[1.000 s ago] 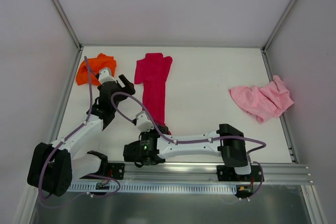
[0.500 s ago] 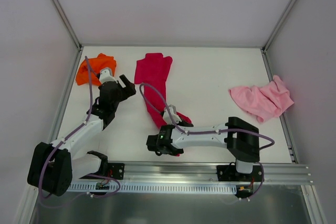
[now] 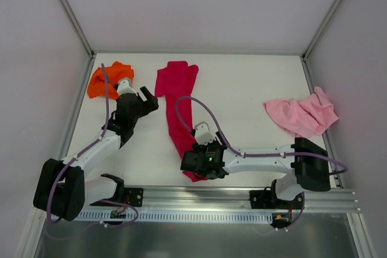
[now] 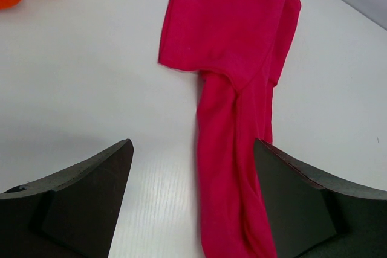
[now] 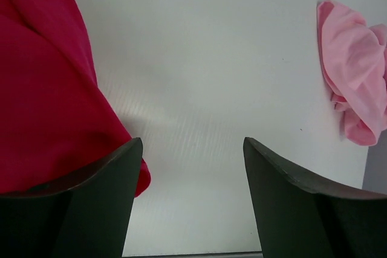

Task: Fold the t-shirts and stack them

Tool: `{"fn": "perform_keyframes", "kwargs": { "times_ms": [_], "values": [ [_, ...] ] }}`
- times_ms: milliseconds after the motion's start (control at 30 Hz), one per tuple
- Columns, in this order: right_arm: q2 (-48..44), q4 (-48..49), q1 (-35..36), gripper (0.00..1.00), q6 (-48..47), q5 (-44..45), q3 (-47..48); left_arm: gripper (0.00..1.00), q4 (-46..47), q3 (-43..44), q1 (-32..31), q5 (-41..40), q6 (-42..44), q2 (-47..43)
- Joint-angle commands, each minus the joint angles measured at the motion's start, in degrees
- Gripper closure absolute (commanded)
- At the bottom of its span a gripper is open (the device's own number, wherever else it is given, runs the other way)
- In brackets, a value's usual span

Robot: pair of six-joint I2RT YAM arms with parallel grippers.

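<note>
Top view: crimson t-shirt (image 3: 176, 86) drawn out in a narrow strip on the table (image 3: 242, 89), long axis 12 to 6 o'clock. Right gripper (image 3: 188, 166) at its near end, jaws spread, nothing held. Left gripper (image 3: 147, 98) likewise spread and empty, shirt's far half at its 3 o'clock. Nearer the near end: right arm.

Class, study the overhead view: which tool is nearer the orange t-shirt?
Left. The left tool sits just right of the orange t-shirt, apart from it. The right tool is at the red t-shirt's near end, much farther off.
</note>
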Motion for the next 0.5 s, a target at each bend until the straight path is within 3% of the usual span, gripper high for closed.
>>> {"fn": "perform_keyframes", "kwargs": {
  "times_ms": [0, 133, 467],
  "values": [
    [-4.7, 9.9, -1.3, 0.29, -6.6, -0.7, -0.3, 0.18, 3.3, 2.2, -0.3, 4.0, 1.8, 2.7],
    [-3.2, 14.7, -4.2, 0.35, -12.5, -3.2, 1.1, 0.2, 5.1, 5.3, -2.6, 12.1, 2.8, 9.3],
    [-8.6, 22.6, -8.9, 0.4, -14.5, -4.5, -1.8, 0.24, 6.6, 12.1, -5.8, 15.4, 2.7, 23.2]
  ]
}}
